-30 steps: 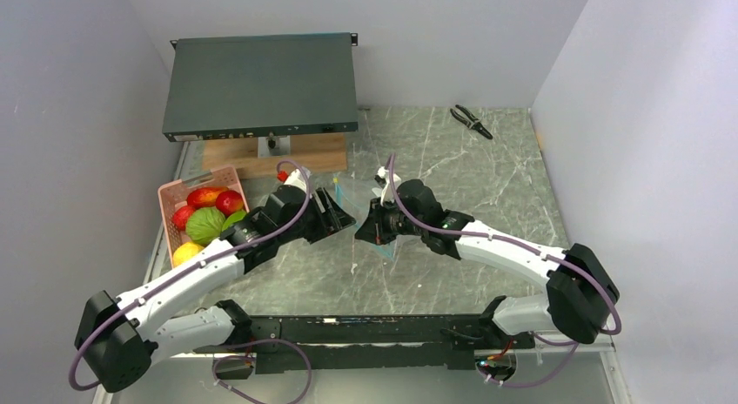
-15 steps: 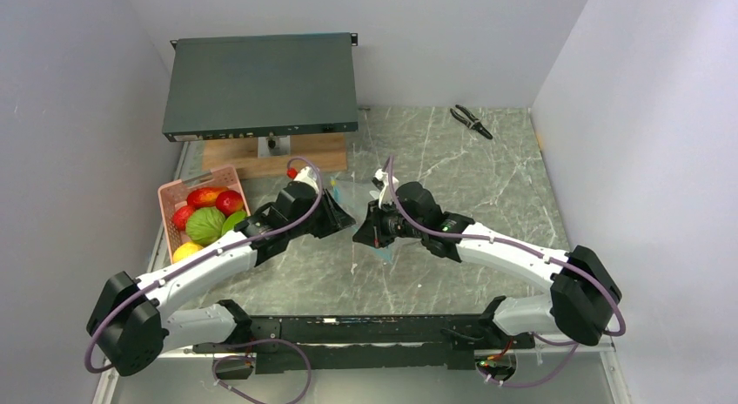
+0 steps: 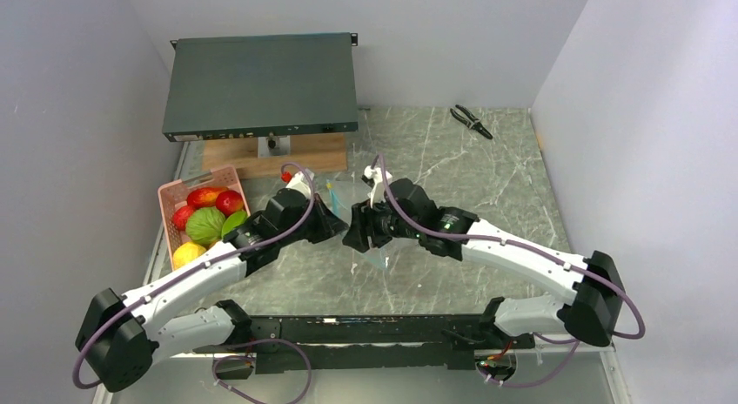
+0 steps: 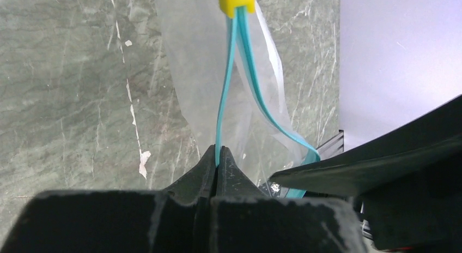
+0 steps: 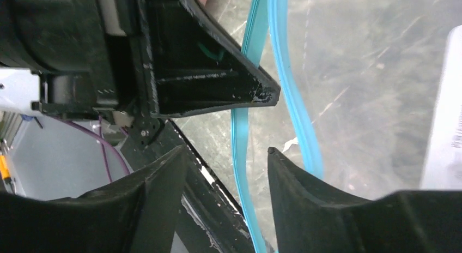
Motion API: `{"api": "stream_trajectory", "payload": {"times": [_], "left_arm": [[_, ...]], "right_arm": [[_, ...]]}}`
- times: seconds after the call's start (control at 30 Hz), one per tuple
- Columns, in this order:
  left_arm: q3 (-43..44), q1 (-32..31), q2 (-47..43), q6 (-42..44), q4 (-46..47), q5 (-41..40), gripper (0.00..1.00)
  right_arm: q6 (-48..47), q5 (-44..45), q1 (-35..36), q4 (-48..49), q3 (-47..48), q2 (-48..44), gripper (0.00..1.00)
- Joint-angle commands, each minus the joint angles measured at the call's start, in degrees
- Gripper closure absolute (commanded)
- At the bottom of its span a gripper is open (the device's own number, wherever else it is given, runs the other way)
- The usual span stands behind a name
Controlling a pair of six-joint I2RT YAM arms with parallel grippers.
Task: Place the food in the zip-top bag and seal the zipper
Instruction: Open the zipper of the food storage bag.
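The clear zip-top bag (image 4: 199,73) hangs between my two grippers above the marble table. Its teal zipper (image 4: 224,89) is parted into two strips that meet at a yellow slider (image 4: 236,1). My left gripper (image 4: 218,152) is shut on one strip. My right gripper (image 5: 226,150) is open, with one strip (image 5: 239,155) running between its fingers and the other strip (image 5: 297,100) outside them. In the top view the grippers (image 3: 335,223) (image 3: 357,232) stand tip to tip. The food (image 3: 206,223) lies in a pink basket (image 3: 165,195) to the left.
A dark flat equipment case (image 3: 261,82) rests on a wooden block (image 3: 244,153) at the back left. Black pliers (image 3: 471,120) lie at the back right. Grey walls close in both sides.
My left gripper has shut on the bag's teal strip. My right gripper, shut before, has opened. My right wrist has risen a little.
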Motion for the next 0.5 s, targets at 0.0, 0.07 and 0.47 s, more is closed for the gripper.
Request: {"api": "stream_trajectory", "payload": {"times": [0.0,0.07,0.47], "left_arm": [[-0.66,0.16,-2.67,1.19,0.75,1.34,1.00],[-0.62,0.16,-3.21,1.31,0.40,1.40,1.00],[-0.27,0.13,-4.25,1.88,-1.06,1.91,1.00]], "right_arm": [[-0.96,7.56,0.39,-9.56,8.63,-2.08,0.39],[-2.03,8.67,0.63,-12.82,11.45,-1.47,0.35],[-5.49,18.84,2.81,-21.20,20.21,3.86,0.07]]}}
